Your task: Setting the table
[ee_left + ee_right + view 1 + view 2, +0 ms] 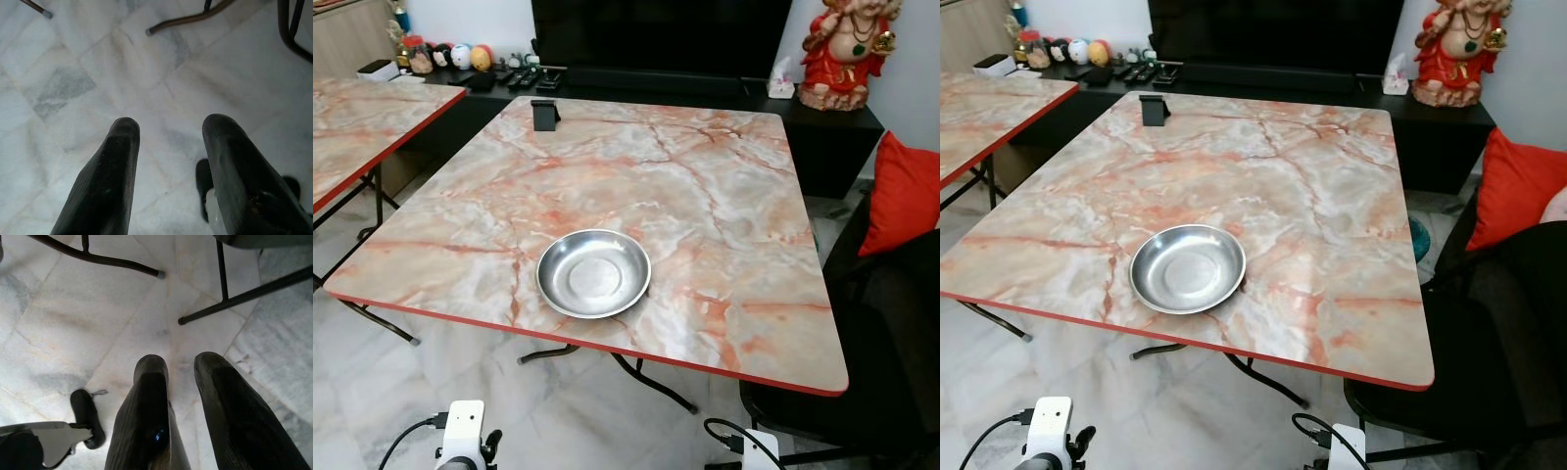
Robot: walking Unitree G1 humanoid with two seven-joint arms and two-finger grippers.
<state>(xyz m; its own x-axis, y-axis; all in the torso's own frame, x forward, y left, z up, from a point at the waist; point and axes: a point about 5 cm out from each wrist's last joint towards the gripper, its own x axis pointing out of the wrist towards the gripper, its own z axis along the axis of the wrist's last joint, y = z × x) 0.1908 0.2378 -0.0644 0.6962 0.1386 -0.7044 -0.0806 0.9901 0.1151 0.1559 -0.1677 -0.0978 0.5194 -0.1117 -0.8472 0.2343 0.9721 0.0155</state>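
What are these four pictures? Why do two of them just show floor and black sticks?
They come from a robot that helps at home. The top two are its eyes, looking down at a marble-pattern table. On it sit a shiny metal bowl near the front edge and a small black stand at the far edge. The other two are cameras on its wrists. The black sticks are fingers: the left gripper and right gripper hang down over the white tiled floor, open, holding nothing.
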